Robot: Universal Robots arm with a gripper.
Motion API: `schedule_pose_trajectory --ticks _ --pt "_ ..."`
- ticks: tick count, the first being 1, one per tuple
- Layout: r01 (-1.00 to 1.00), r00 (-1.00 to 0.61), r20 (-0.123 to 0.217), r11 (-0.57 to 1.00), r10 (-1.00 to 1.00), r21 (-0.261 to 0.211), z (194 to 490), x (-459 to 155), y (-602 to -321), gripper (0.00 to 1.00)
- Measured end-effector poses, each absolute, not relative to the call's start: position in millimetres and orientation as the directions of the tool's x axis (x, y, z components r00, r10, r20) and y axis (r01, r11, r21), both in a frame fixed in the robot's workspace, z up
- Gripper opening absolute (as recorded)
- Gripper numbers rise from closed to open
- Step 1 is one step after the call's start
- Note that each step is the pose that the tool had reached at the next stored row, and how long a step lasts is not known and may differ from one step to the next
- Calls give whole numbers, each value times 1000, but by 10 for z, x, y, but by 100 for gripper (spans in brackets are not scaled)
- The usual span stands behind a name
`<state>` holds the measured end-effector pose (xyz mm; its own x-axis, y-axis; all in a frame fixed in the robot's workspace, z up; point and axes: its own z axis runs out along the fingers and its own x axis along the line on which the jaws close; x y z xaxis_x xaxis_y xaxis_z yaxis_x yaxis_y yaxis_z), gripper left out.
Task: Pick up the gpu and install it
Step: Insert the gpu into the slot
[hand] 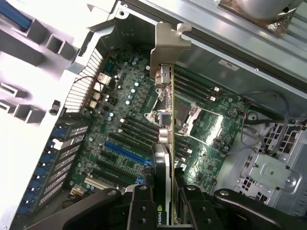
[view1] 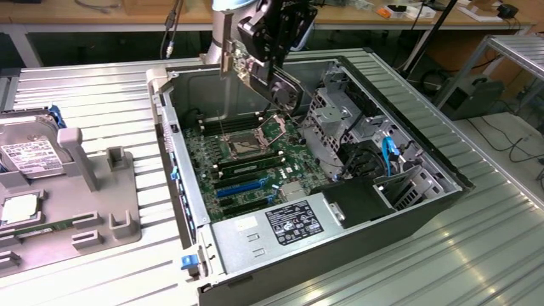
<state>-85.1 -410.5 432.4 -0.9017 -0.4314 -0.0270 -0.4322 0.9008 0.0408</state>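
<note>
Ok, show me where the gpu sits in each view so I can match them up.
Exterior view: the gpu hangs tilted near the top centre, above the motherboard.
Wrist view: the gpu runs edge-on out of the claw, which grips it, over the motherboard.
Shared landmark: the blue slot on the motherboard.

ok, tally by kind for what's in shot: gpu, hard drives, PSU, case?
gpu: 1, gripped by the tool above the open case
hard drive: 1, outside the case at the exterior view's left
power supply: 1, inside the case
computer case: 1
Total: 4
</note>
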Motion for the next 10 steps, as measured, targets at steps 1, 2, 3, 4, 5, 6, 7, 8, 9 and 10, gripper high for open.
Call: schedule_pose_trajectory --ticks 1,2,3,4,5,6,7,8,9,10 --pt "-445 -896 -27 895 -444 41 4324 -851 -4105 27" --pt "-466 -885 -27 884 -465 41 4324 -851 -4105 27" --pt "-478 -878 -27 877 -478 41 4324 -851 -4105 27" --pt "-505 -863 -27 862 -504 41 4324 -851 -4105 27" --pt "-518 -856 -27 855 -517 41 4324 -851 -4105 27" --pt "-531 -847 -27 847 -530 41 4325 -851 -4105 27" --pt "-550 -835 -27 834 -549 41 4325 -851 -4105 27" --pt "-560 -828 -27 827 -560 41 4324 -851 -4105 27" --pt "-575 -818 -27 817 -574 41 4324 -851 -4105 27" --pt "-587 -810 -27 809 -586 41 4324 -851 -4105 27"
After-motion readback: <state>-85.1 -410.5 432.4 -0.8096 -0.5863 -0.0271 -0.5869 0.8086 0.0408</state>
